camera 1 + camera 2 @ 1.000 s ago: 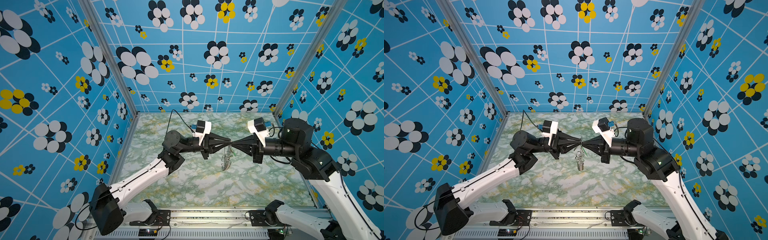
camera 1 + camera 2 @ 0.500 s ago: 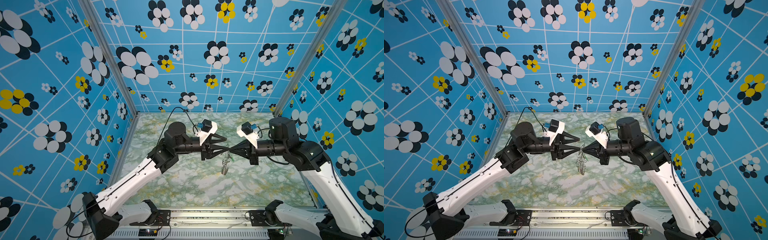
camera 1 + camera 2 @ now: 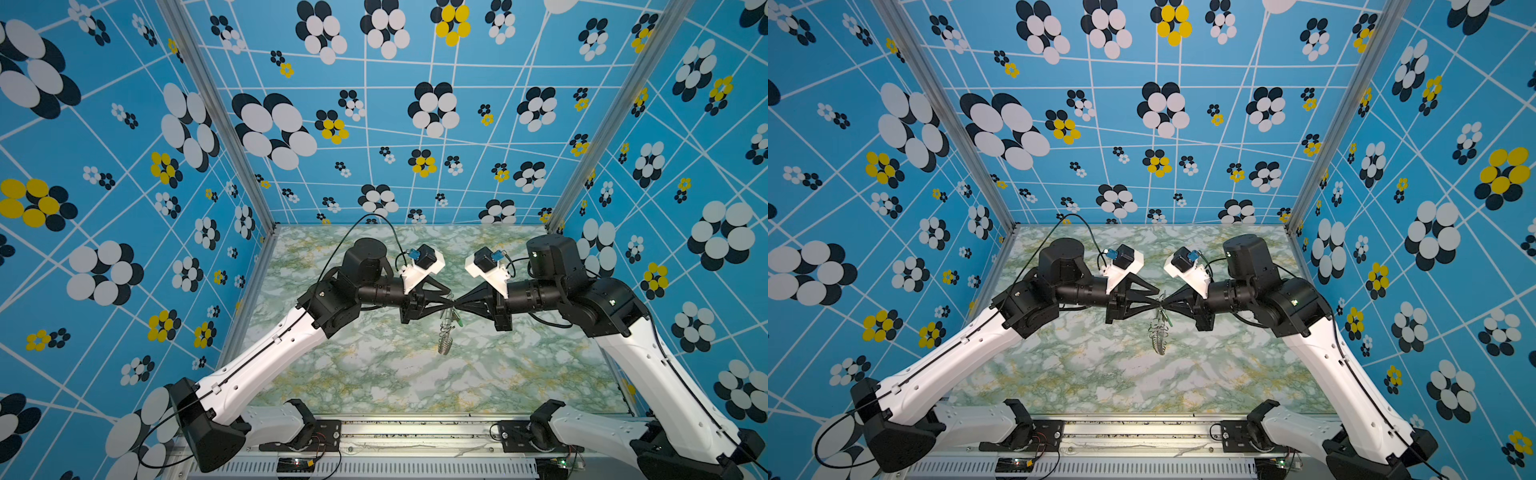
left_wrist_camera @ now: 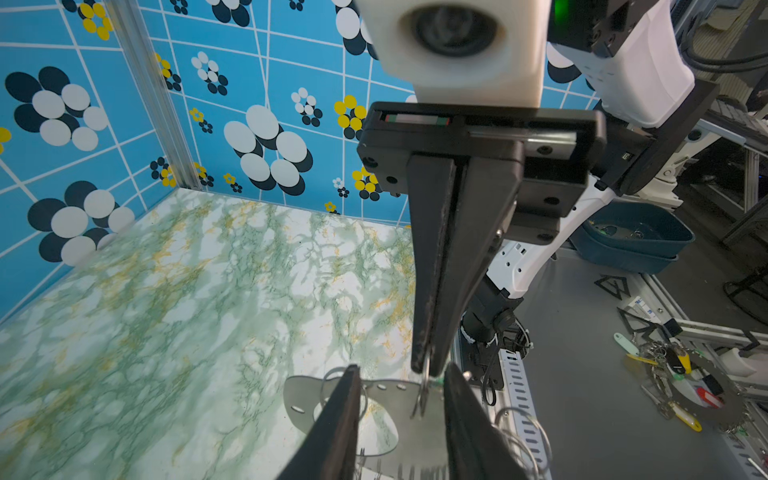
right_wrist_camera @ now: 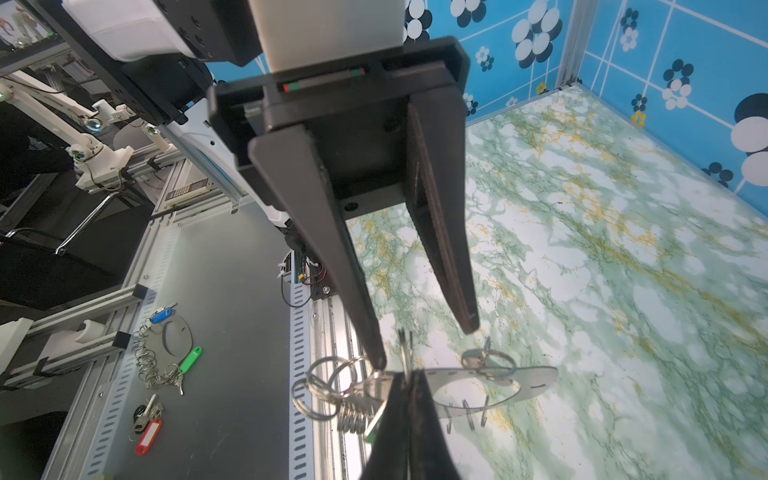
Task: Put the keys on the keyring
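The black right gripper [image 3: 459,302] is clenched on the large flat grey-brown keyring [image 3: 444,338], which hangs at 6 o'clock beneath it. The black left gripper [image 3: 451,301] stands released, jaws straddling the ring's top. The small light-green key [image 3: 458,322] dangles at the ring's 1 o'clock. A dark blue plastic bin [image 4: 623,253] off the table holds wire rings [image 4: 607,228].

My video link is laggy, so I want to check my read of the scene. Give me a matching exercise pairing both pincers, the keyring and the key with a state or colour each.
Things:
1. left pincer
2. right pincer
3. keyring
4. key

States or colours:
A. light green
B. jaws shut
C. grey band fringed with silver wire loops
D. jaws apart

Pairs: 1-D, 2-B, 3-C, 4-A
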Controlling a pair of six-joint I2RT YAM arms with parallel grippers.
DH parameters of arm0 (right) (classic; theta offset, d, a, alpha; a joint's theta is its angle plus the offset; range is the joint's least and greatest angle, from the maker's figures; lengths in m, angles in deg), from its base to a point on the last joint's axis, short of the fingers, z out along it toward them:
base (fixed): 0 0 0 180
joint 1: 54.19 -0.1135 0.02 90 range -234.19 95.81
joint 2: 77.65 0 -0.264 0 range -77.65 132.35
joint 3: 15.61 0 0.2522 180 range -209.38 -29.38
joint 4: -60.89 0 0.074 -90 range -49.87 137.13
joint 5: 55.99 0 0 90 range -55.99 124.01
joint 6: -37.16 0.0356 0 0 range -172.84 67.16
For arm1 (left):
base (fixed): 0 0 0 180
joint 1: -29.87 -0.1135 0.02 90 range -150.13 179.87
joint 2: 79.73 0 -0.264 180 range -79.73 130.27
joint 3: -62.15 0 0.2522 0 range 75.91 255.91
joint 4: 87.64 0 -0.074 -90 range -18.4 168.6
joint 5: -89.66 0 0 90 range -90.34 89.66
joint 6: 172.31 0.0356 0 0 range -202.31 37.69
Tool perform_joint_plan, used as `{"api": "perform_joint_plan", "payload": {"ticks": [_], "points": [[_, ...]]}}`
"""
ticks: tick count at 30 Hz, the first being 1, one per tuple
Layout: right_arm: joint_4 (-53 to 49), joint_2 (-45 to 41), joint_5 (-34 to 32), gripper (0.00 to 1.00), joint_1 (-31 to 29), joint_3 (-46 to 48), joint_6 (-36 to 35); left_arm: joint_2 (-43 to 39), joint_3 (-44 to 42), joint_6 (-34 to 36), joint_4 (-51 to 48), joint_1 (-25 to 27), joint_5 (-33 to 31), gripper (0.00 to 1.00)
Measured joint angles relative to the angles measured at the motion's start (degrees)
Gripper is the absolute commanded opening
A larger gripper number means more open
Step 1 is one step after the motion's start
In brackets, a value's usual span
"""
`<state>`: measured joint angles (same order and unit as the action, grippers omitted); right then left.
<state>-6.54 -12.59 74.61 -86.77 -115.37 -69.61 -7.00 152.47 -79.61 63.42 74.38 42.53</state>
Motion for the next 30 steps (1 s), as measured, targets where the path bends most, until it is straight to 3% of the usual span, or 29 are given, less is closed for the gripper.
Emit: {"api": "perform_joint_plan", "payload": {"ticks": [12,30], "points": [[-0.13,0.09,-0.5,0.0,-0.02,0.0,-0.39,0.96,0.79,-0.28,-0.09,0.0,2.29,0.1],[-0.37,0.09,-0.85,0.0,-0.02,-0.22,-0.39,1.11,0.79,-0.33,0.33,0.13,3.82,0.0]]}}
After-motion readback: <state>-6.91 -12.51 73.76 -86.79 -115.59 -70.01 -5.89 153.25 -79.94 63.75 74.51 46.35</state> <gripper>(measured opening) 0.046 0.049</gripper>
